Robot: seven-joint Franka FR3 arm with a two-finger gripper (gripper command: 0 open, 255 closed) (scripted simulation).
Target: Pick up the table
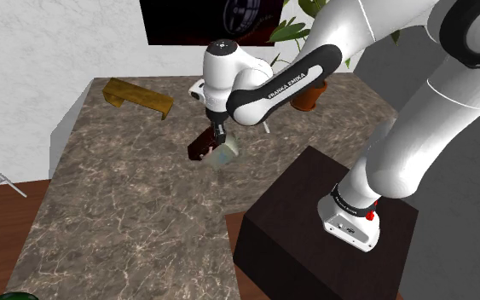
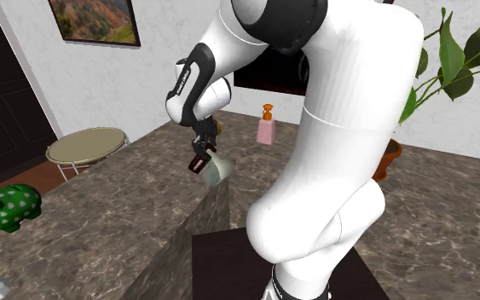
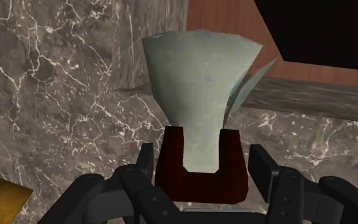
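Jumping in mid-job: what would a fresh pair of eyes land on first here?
First, the big white Franka arm bent over the marbled brown countertop, its black gripper open around a small dark red and pale green object. Next, the green white-spotted piggy bank at the second exterior view's lower left, and the pink bottle beyond the gripper, near the wall.

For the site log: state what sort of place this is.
Probably a living room in a house: a framed landscape picture on the white wall, a potted plant, and a dark panelled door.
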